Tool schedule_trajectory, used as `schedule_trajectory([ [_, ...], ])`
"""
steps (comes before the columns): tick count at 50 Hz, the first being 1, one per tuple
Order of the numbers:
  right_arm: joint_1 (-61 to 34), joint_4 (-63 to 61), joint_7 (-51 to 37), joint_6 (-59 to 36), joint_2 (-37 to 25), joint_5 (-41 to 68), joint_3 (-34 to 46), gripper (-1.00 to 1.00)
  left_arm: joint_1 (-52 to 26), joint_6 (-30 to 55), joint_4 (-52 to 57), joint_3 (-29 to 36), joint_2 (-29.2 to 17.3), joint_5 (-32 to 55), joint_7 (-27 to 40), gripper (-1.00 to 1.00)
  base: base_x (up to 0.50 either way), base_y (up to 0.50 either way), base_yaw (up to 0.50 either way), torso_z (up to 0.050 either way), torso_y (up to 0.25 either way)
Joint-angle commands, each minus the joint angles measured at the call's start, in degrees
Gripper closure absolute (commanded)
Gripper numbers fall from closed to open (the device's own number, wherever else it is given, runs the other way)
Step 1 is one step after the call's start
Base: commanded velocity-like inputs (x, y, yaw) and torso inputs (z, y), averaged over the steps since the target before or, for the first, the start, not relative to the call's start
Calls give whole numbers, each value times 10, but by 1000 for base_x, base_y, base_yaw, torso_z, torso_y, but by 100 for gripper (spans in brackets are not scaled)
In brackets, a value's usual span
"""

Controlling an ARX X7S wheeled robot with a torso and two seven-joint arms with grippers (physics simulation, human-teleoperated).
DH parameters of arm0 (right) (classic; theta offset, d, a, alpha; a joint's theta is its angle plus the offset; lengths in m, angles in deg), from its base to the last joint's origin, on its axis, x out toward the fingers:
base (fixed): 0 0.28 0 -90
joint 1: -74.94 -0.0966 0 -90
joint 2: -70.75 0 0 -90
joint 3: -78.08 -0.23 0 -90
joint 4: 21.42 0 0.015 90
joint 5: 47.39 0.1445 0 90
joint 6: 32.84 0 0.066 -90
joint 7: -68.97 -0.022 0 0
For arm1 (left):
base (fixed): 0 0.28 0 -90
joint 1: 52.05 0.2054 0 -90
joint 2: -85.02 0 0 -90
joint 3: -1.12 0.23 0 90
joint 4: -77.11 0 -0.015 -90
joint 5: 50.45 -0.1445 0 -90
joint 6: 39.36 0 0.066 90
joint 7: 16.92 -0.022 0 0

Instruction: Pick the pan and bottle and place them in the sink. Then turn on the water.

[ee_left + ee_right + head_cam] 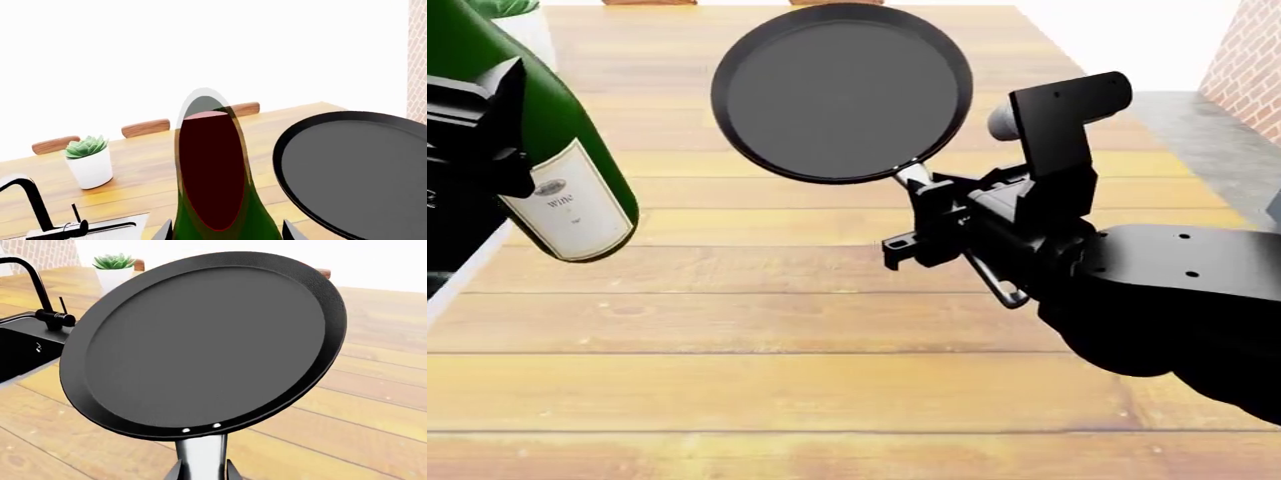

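Green bottle (547, 150) at the upper left of the head view, up in the air, held tight in the left gripper (487, 130). Cream label near its bottom, with the word "Wine" on it. Dark red inside the glass, seen only in the left wrist view. No cork to be seen.

Black pan (841, 92) at the top middle of the head view, lifted above the wooden table (827, 390). Nothing in the pan. Thin silver handle clamped by the right gripper (928, 215), just below the pan's rim.

Sink (27, 347) at the left edge of the right wrist view, only a dark corner showing, too little to tell what is in it. Tall black faucet (40, 290) right beside it, with a thin lever. Barely any sink in the head view.

White pot with a green plant (90, 160) on the table behind the faucet, at the left of the left wrist view. Brown chair backs (145, 128) past the far edge of the table there.
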Motion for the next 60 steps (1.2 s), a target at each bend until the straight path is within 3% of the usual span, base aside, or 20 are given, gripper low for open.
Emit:
schedule_trajectory([
  [1, -23, 0, 0, 4, -3, -43, -45, 100, -31, -1, -3, -16, -1, -1, 6, 100, 0, 500, 0, 0, 0],
  [60, -12, -20, -21, 11, -17, -37, -55, 100, -12, -1, 2, -30, -19, -4, 2, 100, 0, 500, 0, 1, 4],
])
